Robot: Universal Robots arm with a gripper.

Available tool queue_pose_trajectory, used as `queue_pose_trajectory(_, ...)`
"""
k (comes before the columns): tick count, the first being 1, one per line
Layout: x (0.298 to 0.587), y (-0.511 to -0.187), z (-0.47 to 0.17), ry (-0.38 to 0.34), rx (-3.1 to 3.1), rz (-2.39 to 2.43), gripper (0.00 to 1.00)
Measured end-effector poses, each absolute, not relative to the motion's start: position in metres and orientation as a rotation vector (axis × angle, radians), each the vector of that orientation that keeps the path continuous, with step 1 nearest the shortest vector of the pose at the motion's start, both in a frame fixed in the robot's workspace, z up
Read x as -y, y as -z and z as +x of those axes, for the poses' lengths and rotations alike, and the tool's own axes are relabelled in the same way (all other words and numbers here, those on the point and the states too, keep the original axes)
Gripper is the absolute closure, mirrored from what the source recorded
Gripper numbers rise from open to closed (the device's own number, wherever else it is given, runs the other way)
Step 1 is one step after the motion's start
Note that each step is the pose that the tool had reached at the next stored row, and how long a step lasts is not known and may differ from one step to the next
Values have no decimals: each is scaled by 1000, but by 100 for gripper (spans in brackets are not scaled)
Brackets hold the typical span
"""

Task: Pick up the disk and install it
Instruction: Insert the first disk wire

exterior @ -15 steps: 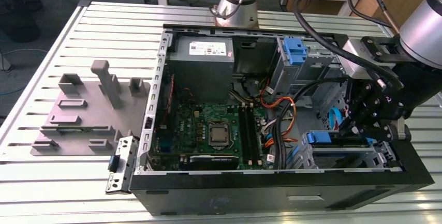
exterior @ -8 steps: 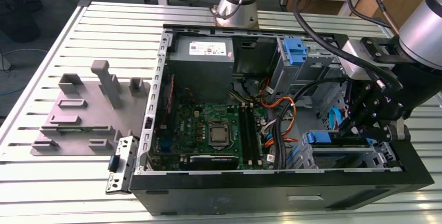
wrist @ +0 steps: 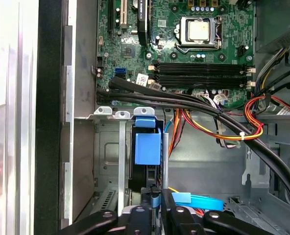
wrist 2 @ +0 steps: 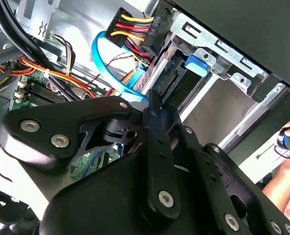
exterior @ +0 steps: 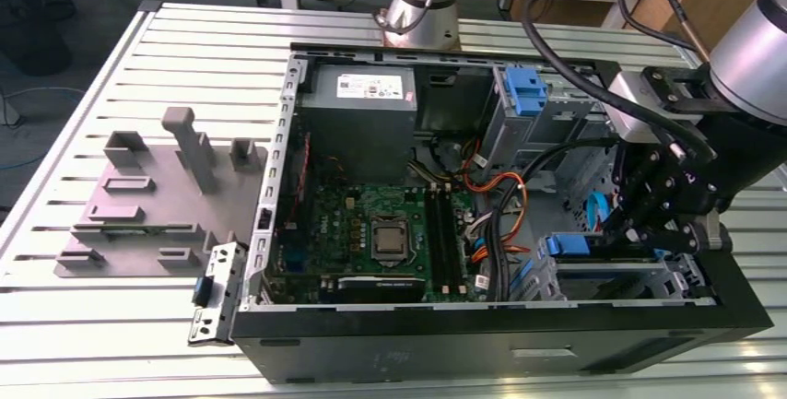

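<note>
slatted metal table [exterior: 99, 325] bears the open computer case [exterior: 492, 348]; claw [exterior: 658, 233] over the bay-seated disk [wrist: 147, 147], grip state unclear.

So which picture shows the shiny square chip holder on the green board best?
The first wrist view: the processor socket faces the camera, unobstructed. The exterior view shows it smaller, among cables. In the second wrist view, the hand covers most of the board.

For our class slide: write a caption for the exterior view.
Robot pincer lowered inside the open computer case, at the drive bay beside the motherboard.
</note>
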State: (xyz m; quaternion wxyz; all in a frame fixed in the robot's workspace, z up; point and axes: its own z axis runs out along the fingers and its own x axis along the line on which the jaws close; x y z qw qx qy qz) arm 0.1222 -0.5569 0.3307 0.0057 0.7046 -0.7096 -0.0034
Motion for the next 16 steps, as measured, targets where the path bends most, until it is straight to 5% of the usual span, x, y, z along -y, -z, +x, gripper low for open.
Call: queue_pose_trajectory(16, 557, -352, 122, 10, 2221, 2205, 76)
